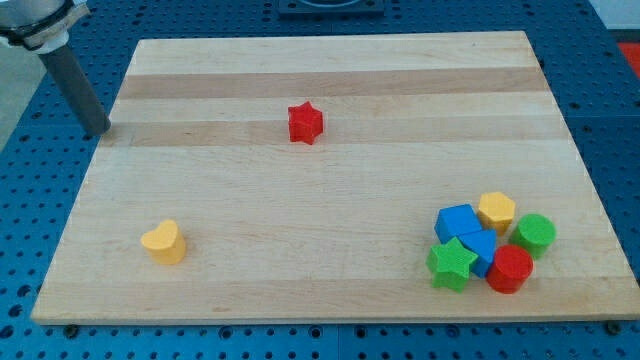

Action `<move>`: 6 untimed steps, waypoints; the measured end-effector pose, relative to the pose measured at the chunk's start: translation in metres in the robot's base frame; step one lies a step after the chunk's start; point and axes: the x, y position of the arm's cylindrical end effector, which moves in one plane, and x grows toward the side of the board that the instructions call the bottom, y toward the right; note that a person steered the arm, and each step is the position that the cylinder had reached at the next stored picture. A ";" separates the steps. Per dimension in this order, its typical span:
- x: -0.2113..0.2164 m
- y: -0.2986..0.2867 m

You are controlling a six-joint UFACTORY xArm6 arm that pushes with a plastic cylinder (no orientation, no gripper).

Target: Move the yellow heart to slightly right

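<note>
The yellow heart (pixel 163 242) lies on the wooden board near the view's bottom left. My rod comes down from the view's top left, and my tip (pixel 100 130) sits at the board's left edge, well above and to the left of the heart. The tip touches no block.
A red star (pixel 305 123) lies near the board's upper middle. A cluster sits at the bottom right: a yellow hexagon (pixel 496 211), a green cylinder (pixel 535 234), two blue blocks (pixel 457 222) (pixel 480 247), a green star (pixel 451 263) and a red cylinder (pixel 511 268). The board's left edge (pixel 70 230) is near the heart.
</note>
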 end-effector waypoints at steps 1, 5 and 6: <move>0.003 0.000; 0.166 0.034; 0.181 0.057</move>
